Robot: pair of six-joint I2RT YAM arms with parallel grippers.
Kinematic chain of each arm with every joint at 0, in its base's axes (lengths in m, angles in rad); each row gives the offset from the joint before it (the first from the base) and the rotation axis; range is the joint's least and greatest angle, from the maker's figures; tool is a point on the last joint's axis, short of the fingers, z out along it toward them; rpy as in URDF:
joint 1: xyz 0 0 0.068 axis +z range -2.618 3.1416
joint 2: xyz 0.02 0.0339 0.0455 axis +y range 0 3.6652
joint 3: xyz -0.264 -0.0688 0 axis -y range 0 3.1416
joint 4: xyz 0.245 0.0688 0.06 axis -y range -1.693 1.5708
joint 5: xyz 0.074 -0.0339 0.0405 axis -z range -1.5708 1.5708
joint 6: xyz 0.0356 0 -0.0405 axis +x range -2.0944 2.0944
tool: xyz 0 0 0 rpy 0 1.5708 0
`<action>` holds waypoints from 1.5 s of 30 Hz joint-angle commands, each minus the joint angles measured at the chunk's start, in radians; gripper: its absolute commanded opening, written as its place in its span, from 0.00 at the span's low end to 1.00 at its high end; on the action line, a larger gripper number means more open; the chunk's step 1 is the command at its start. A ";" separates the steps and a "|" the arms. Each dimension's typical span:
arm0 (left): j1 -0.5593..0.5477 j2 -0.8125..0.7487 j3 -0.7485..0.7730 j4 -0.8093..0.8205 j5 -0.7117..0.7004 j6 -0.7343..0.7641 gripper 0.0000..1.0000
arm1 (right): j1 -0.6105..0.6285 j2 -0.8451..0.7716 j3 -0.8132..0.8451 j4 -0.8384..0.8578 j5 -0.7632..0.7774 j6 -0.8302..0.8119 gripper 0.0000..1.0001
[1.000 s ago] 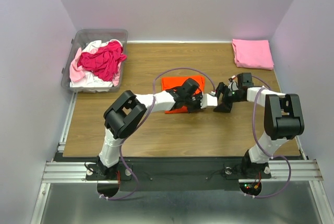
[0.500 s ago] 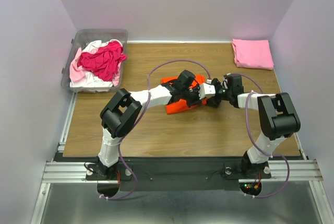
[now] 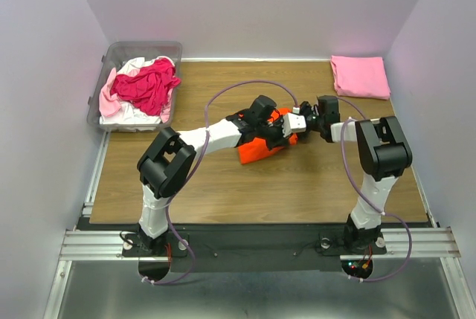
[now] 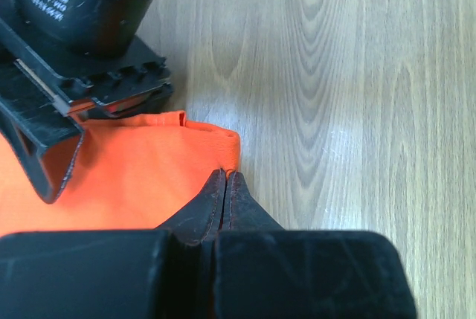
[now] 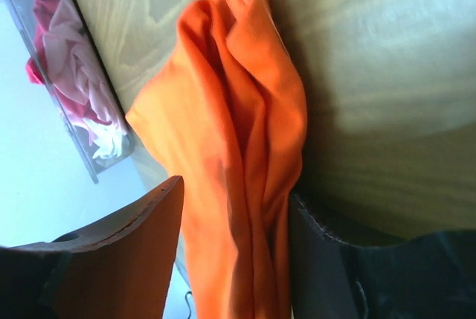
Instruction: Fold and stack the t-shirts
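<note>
Orange t-shirt (image 3: 256, 149) lay bunched at table (image 3: 223, 185) centre. L gripper (image 4: 225, 179): tips were together, pinching its folded corner. R gripper (image 5: 234, 192): fingers stood apart, cloth between them. Folded pink t-shirt (image 3: 360, 76) lay far right; crimson t-shirt (image 3: 149, 85) w/ others filled bin (image 3: 111, 55), far left.

Overhead camera looks down across the whole table (image 3: 297, 192); both wrist cameras, close in, face the orange t-shirt (image 4: 134, 178) all three share

A robot lab cell — plain walls (image 3: 245, 7), wood table (image 3: 223, 185), aluminium mounting rails (image 3: 253, 243).
</note>
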 commanded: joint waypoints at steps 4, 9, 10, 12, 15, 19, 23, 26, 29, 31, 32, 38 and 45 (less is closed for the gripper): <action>0.007 -0.053 0.053 0.022 0.036 -0.008 0.00 | 0.018 0.064 0.037 0.071 0.098 -0.014 0.52; 0.009 -0.041 0.073 0.019 0.023 -0.016 0.01 | 0.038 0.086 0.084 0.063 0.104 -0.115 0.18; 0.010 -0.041 0.082 -0.005 0.016 -0.014 0.06 | 0.041 0.087 0.104 0.039 0.105 -0.153 0.12; 0.021 -0.049 0.120 -0.038 -0.007 -0.027 0.23 | 0.041 0.075 0.150 -0.033 0.115 -0.270 0.01; 0.084 -0.078 0.134 -0.140 0.026 -0.071 0.32 | 0.041 0.043 0.244 -0.133 0.142 -0.470 0.01; 0.170 -0.150 0.157 -0.309 0.059 -0.074 0.39 | 0.014 0.004 0.307 -0.265 0.184 -0.667 0.01; 0.240 -0.205 0.151 -0.359 -0.007 -0.105 0.43 | -0.023 0.007 0.384 -0.348 0.197 -0.824 0.01; 0.262 -0.252 0.116 -0.360 -0.099 -0.105 0.54 | -0.046 0.033 0.469 -0.389 0.202 -0.967 0.00; 0.270 -0.286 0.077 -0.366 -0.156 -0.099 0.83 | -0.072 0.070 0.552 -0.412 0.216 -1.049 0.00; 0.274 -0.306 0.054 -0.369 -0.182 -0.102 0.94 | -0.089 0.096 0.624 -0.429 0.210 -1.101 0.01; 0.276 -0.306 0.051 -0.380 -0.185 -0.113 0.95 | -0.106 0.119 0.650 -0.440 0.208 -1.127 0.00; 0.293 -0.332 0.038 -0.444 -0.155 -0.125 0.95 | -0.143 0.194 0.850 -0.466 0.239 -1.216 0.01; 0.311 -0.400 -0.038 -0.437 -0.181 -0.111 0.96 | -0.178 0.291 1.077 -0.504 0.282 -1.310 0.01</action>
